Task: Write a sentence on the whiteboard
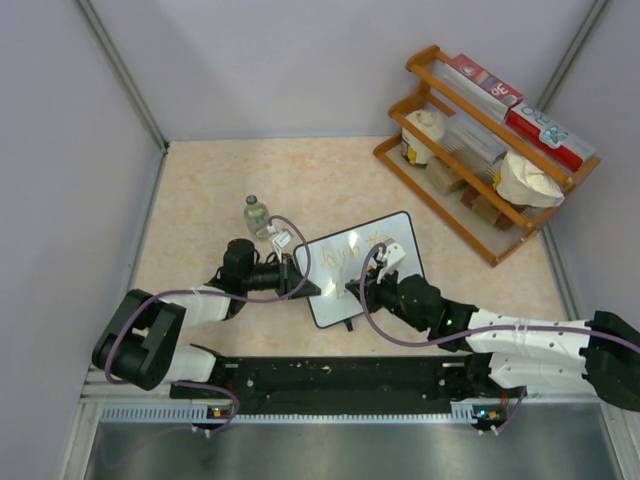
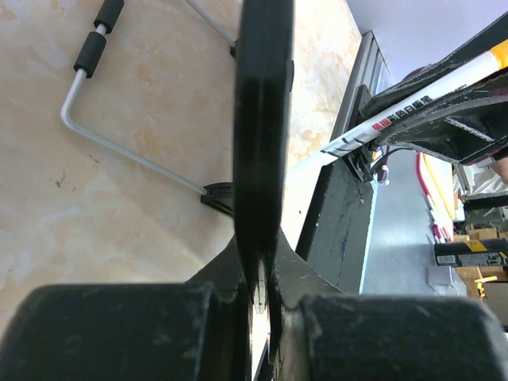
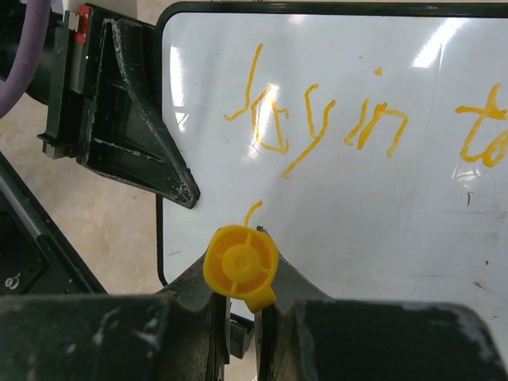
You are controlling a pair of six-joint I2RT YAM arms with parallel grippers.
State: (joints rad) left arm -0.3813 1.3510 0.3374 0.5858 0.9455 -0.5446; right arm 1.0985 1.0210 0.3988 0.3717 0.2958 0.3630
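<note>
The whiteboard [image 1: 345,290] leans tilted mid-table, and the right wrist view shows its glossy face [image 3: 373,214]. One line of the orange sentence [image 3: 317,119] runs across it, with a short orange stroke [image 3: 252,210] beneath. My left gripper [image 1: 308,287] is shut on the board's left edge; in its own view the black frame [image 2: 263,119] runs edge-on between the jaws [image 2: 266,262]. My right gripper [image 3: 242,286] is shut on an orange-capped marker [image 3: 240,266], tip at the board under the stroke. From the left wrist the marker's white barrel [image 2: 413,103] shows.
A small clear bottle [image 1: 257,215] stands left of the board. A wooden rack [image 1: 440,190] with boxes and packets fills the back right corner. The board's wire stand [image 2: 119,147] rests on the tabletop behind it. Grey walls close in on both sides.
</note>
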